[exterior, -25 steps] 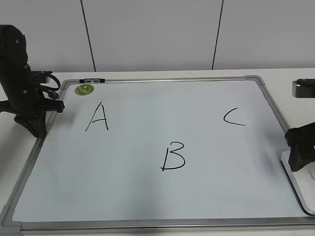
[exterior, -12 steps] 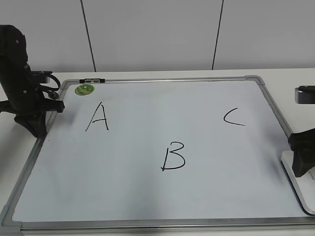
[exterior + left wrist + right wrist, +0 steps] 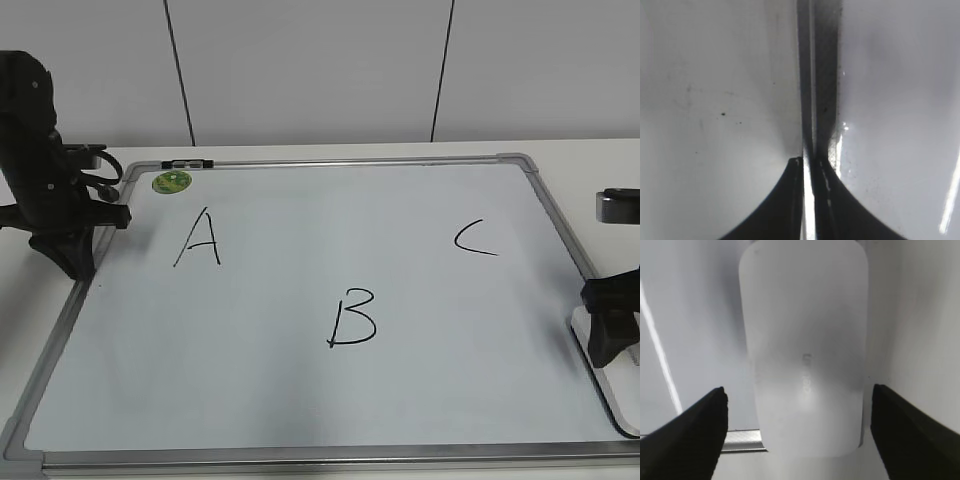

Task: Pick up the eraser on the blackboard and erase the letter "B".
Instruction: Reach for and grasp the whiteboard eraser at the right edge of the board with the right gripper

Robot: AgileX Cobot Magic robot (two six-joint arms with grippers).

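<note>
The blackboard is a large, smooth white dry-erase sheet in a thin grey metal frame with rounded grey corner caps, lying flat on the white tabletop. A round green sticker sits in its far left corner, just below a small black-and-white clip on the frame. Thin black marker strokes form an "A" at the left, the letter "B" near the middle and a "C" at the right. The eraser, a flat white plastic block with rounded corners and faint grey lettering, lies at the board's right edge, overlapping the frame. The right claw hangs over it with its dark fingers spread wide on either side, not touching. The left claw rests over the board's left frame rail, its black fingers pressed together with only a sliver between them
</note>
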